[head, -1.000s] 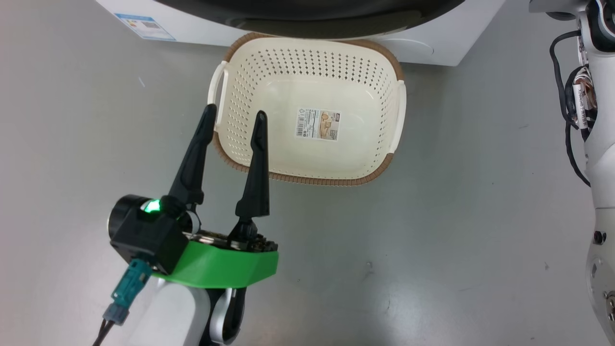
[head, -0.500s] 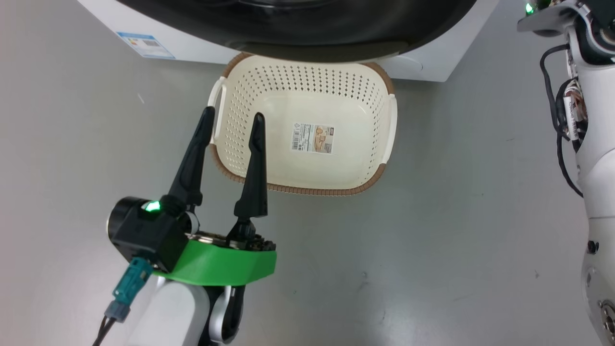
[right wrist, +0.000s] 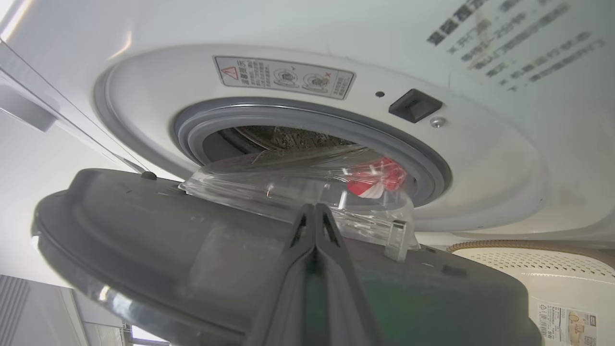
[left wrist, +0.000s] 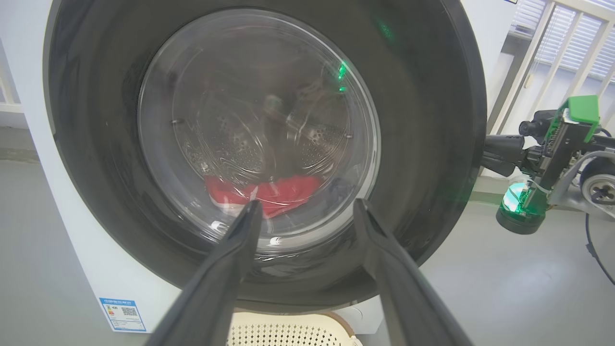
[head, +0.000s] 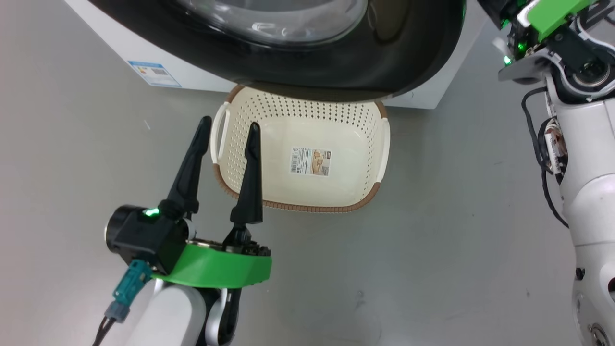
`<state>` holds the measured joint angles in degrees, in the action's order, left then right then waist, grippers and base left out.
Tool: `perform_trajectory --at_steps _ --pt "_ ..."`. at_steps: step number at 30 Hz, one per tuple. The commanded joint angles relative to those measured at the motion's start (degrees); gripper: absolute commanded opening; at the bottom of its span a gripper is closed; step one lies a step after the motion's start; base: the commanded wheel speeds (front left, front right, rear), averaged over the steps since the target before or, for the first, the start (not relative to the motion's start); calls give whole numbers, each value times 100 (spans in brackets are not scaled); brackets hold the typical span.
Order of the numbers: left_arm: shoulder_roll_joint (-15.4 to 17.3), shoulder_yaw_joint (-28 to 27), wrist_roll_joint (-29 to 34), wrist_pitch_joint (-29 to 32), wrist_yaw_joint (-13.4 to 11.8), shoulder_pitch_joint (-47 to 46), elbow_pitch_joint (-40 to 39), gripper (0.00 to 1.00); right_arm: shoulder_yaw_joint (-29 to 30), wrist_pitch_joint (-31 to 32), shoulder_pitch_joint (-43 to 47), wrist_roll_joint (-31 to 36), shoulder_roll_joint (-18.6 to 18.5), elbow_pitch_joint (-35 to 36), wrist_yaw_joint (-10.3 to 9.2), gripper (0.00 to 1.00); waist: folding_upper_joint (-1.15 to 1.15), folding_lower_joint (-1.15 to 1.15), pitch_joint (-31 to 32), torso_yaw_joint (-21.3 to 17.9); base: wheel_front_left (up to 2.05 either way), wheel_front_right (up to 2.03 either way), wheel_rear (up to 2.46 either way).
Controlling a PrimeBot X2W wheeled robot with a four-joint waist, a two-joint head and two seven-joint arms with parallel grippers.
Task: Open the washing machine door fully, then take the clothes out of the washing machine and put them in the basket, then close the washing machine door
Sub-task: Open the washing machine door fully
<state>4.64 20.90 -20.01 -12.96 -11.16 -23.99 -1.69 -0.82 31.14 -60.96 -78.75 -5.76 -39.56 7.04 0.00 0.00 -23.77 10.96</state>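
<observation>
Standing ajar, the washing machine door point(left wrist: 432, 144) shows the red clothes point(left wrist: 274, 190) in the drum point(right wrist: 278, 137) behind its glass point(left wrist: 259, 96). The right gripper point(right wrist: 314, 207), jaws pinched together, sits at the door's three o'clock edge; the left gripper point(head: 229, 123), jaws spread and empty, hovers at nine o'clock of the basket point(head: 298, 205), whose barcode label point(head: 311, 161) is too small to read.

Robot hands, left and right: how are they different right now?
The left hand has its two fingers spread open; the right hand has its fingers pressed together, shut. The left hand points at the front glass of the washing machine door, holding nothing; the right hand reaches along that door's inner side. Both have two long dark fingers.
</observation>
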Motion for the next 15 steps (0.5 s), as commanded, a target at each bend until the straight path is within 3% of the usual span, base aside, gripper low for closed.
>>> perform_trajectory --at_steps 1,15 --pt "140 -143 -51 35 -39 111 -137 100 -110 73 68 -48 178 179 45 0 0 0 96 -9 0 0 0" --pt "255 -135 -109 152 -138 408 -88 100 -200 399 900 -174 197 384 45 0 0 0 676 44 0 0 0"
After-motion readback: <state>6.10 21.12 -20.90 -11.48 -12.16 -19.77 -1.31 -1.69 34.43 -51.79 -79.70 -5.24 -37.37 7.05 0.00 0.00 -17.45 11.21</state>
